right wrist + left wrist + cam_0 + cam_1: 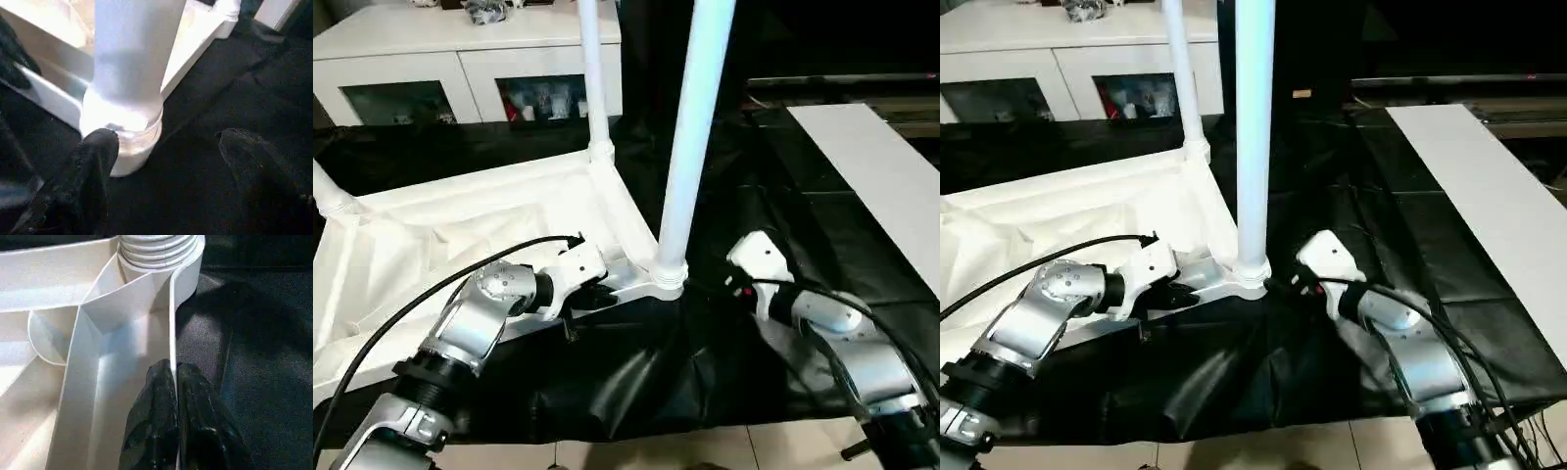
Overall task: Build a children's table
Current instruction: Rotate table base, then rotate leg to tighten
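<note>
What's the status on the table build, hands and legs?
Left hand shut on tabletop rim. Right hand open beside the near leg, which stands upright in its corner socket. Far leg also standing. Nothing in the way.

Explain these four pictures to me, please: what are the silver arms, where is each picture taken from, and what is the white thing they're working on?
The silver arms belong to a humanoid robot. Two pictures come from cameras in its head, looking down over its forearms; the other two come from a camera on each wrist, looking along that arm's two black fingers.

The white thing is a children's table, upside down on a black sheet. You see the tabletop with its ribbed underside facing up, and legs standing in the corner sockets, the near leg closest to the arms.

The left end effector is pinched shut on the tabletop's thin side wall. The right end effector is open beside the foot of the near leg; one finger looks to be against the socket.

Behind stands a white cabinet, and a flat white board lies to the right.
</note>
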Tool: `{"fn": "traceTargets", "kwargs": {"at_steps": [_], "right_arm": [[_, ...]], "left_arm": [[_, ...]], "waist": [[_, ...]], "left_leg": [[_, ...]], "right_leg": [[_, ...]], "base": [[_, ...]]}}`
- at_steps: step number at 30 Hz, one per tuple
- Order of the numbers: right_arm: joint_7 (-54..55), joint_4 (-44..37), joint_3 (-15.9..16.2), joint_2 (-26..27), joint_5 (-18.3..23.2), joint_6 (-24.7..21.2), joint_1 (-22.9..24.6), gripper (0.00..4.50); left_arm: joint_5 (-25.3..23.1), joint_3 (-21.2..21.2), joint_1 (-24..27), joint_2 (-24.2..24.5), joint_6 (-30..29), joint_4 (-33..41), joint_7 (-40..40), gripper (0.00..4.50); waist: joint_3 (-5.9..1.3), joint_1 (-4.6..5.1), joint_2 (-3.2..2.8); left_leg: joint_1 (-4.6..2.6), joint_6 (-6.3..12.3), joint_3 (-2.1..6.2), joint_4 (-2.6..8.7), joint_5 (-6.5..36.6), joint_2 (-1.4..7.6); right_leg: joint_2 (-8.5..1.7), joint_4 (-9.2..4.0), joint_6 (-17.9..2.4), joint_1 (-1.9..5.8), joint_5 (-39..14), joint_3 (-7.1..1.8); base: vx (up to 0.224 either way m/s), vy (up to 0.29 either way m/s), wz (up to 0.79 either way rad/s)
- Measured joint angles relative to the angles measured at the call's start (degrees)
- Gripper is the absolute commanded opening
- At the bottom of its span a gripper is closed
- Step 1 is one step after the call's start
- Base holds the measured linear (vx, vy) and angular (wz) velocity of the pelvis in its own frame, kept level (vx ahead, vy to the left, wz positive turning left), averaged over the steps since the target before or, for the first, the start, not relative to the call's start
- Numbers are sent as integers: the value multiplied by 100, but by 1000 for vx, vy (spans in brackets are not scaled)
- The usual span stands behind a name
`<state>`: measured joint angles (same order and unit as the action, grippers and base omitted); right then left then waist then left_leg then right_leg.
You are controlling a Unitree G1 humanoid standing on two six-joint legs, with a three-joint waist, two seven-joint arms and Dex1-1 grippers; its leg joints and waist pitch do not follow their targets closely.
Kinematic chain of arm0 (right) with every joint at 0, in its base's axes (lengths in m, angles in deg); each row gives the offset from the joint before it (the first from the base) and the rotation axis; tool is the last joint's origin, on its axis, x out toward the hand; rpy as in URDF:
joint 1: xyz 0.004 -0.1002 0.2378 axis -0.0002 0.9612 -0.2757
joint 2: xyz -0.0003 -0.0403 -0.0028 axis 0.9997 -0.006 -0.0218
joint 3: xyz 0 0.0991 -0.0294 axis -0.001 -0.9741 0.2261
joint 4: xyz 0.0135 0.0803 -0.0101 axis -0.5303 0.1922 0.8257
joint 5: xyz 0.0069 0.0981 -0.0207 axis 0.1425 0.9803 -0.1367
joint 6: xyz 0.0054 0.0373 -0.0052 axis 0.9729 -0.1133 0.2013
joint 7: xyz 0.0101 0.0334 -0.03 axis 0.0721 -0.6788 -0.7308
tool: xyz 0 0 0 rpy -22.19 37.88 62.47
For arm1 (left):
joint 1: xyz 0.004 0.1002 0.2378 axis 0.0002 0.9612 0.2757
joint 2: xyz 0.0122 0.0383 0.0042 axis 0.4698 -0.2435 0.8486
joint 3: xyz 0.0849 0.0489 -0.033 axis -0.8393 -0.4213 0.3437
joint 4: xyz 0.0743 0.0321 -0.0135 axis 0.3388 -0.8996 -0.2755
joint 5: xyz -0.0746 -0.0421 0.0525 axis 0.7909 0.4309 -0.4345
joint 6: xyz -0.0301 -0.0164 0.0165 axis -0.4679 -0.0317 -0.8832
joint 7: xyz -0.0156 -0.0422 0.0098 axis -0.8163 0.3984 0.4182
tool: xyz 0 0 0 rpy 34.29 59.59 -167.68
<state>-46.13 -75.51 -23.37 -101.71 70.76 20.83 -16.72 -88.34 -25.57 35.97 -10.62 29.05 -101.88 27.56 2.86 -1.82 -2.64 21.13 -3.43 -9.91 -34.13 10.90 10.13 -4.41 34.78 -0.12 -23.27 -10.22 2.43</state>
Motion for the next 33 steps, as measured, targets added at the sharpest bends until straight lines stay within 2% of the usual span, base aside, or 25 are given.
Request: {"fn": "traceTargets", "kwargs": {"at_steps": [8, 9, 11, 12, 15, 16, 21, 22, 25, 26, 27, 33], "right_arm": [[-7, 0, 1, 4, -13, 0, 6, 379], [-7, 0, 2, 4, -21, 0, 6, 379], [-7, 0, 2, 4, -47, 0, 6, 379], [-7, 0, 2, 3, -48, 1, 6, 379], [-7, 5, 2, 3, -49, 1, 5, 379], [-7, 9, 2, 3, -50, 1, 5, 379], [-36, 18, 7, 4, -50, 1, 4, 379], [-56, 27, 10, 4, -50, 2, 4, 379], [-75, 30, 18, 6, -47, 2, -11, 379], [-88, 30, 18, 11, -43, 2, -26, 379], [-127, 39, 18, 25, -38, 11, -60, 379], [-415, 176, -3, 161, 245, 135, -228, 379]], "left_arm": [[53, 4, 26, 12, 220, -90, 45, 1], [64, 4, 23, 11, 230, -106, 50, 29], [81, 12, 12, 3, 224, -129, 54, 29], [125, 33, 7, -4, 146, -131, 44, 61], [163, 63, 0, 6, 129, -131, 59, 71], [138, 60, 0, 7, 199, -141, 100, 92], [119, 55, -15, 24, 275, -207, 140, 92], [119, 55, -19, 60, 245, -217, 100, 68], [137, 45, -22, 77, 145, -219, 29, 53], [141, 42, -30, 80, 90, -219, 8, 24], [142, 38, -52, 111, -37, -224, -65, 15], [257, 30, -87, 227, -292, -221, -313, 4]], "waist": [[2, -9, 3], [2, -9, 3], [2, -7, 3], [3, -7, 4], [3, -14, 4], [3, -16, 5], [6, -12, 8], [6, -9, 9], [6, -10, 9], [6, -7, 9], [6, -3, 9], [6, 17, 9]], "left_leg": [[2, 2, 0, 0, 2, 1], [2, 2, 0, 0, 2, 1], [2, 2, 0, 0, 2, 1], [2, 2, 0, 0, 2, 1], [3, 2, 0, 0, 2, 1], [3, 2, 0, 0, 2, 1], [2, 2, 0, 0, 2, 1], [1, 2, 0, 0, 2, 2], [1, 2, 0, 0, 2, 2], [1, 2, 0, 0, 2, 2], [0, 2, 0, 0, 1, 2], [-2, 2, 0, 0, 2, 3]], "right_leg": [[0, -2, 0, 0, -1, 2], [0, -2, -1, 0, -1, 2], [0, -2, 0, 0, -1, 1], [0, -2, 0, 0, -1, 1], [0, -2, -1, 0, 0, 2], [0, -2, -1, 0, 0, 2], [0, -2, -1, 0, 0, 2], [0, -1, 0, 0, 0, 3], [0, -1, 2, 0, -2, 3], [0, -1, 1, 0, -1, 2], [0, -1, 2, 0, -1, 2], [1, 1, -10, 0, 6, 1]], "base": [[0, 0, 0], [0, 0, 0], [0, 0, 0], [0, 0, 0], [0, 0, 0], [0, 0, 0], [0, 0, 0], [0, 0, 0], [0, 0, 0], [0, 0, 0], [0, 0, 0], [0, 0, 0]]}}
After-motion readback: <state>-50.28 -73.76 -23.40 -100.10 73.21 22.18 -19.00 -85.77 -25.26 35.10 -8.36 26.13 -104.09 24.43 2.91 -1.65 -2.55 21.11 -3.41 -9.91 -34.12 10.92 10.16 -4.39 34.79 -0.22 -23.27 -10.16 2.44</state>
